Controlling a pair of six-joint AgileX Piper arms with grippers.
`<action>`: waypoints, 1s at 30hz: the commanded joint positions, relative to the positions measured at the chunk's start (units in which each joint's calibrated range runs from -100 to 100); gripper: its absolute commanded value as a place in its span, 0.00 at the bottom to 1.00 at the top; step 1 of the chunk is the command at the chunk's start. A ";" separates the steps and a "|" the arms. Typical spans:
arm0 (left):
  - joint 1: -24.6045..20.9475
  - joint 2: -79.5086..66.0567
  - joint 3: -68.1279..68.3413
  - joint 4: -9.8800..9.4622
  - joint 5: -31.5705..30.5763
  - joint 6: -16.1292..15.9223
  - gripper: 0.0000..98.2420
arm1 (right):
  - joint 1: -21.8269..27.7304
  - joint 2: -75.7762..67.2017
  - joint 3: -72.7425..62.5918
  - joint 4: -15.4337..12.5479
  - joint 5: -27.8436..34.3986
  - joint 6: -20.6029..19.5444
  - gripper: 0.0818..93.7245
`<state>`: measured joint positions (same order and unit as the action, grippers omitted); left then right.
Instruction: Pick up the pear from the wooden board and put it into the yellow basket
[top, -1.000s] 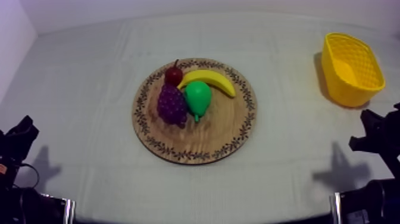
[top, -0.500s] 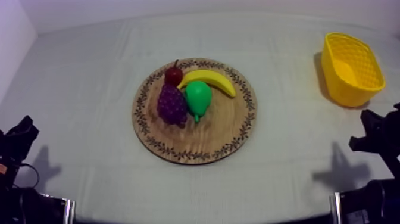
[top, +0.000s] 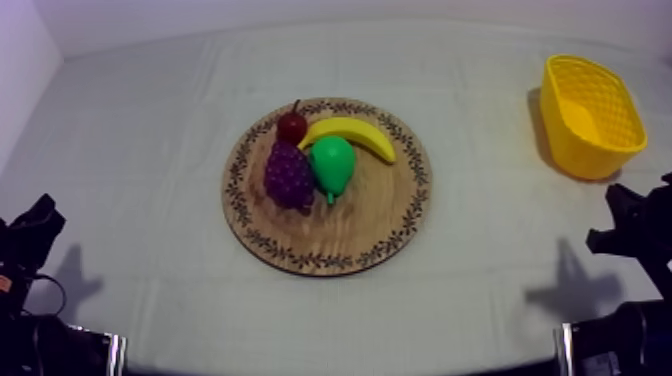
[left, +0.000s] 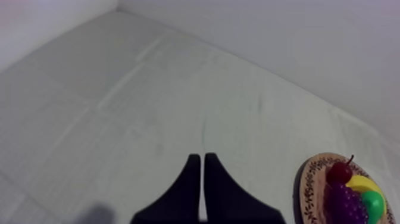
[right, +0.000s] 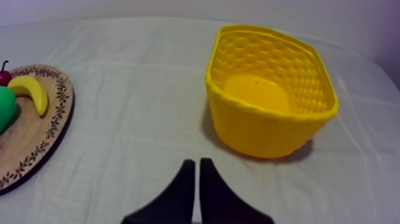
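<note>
A green pear (top: 332, 164) lies in the middle of the round wooden board (top: 350, 235), touching the purple grapes (top: 288, 175) on one side and the banana (top: 352, 133) behind it. The yellow basket (top: 590, 116) stands empty at the far right. My left gripper (top: 35, 225) rests low at the left edge, its fingers (left: 199, 176) together as a narrow wedge over bare cloth. My right gripper (top: 625, 225) rests low at the right edge, just in front of the basket (right: 269, 113), its fingers (right: 196, 179) also shut on nothing. The pear (right: 6, 107) shows beside the banana (right: 30, 90).
A small red fruit (top: 292, 126) sits at the board's far rim, behind the grapes. In the left wrist view the board (left: 305, 187) holds the red fruit (left: 339, 173), grapes (left: 344, 202) and pear (left: 374, 202). Open cloth lies between board and basket.
</note>
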<state>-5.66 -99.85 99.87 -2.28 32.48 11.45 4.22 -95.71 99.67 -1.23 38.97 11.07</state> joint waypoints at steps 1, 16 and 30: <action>-0.02 0.02 0.02 0.00 0.01 0.01 0.00 | -0.01 -0.05 0.00 -0.02 -0.02 -0.01 0.00; -0.02 0.02 0.02 0.00 0.01 0.01 0.00 | -0.01 -0.05 0.00 -0.02 -0.02 -0.01 0.00; -0.02 0.02 0.02 0.00 0.01 0.01 0.00 | 0.02 -0.05 -0.04 0.28 0.46 -3.07 0.00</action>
<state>-5.66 -99.85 99.87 -2.28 32.48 11.45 4.30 -95.71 99.67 -1.23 39.13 7.96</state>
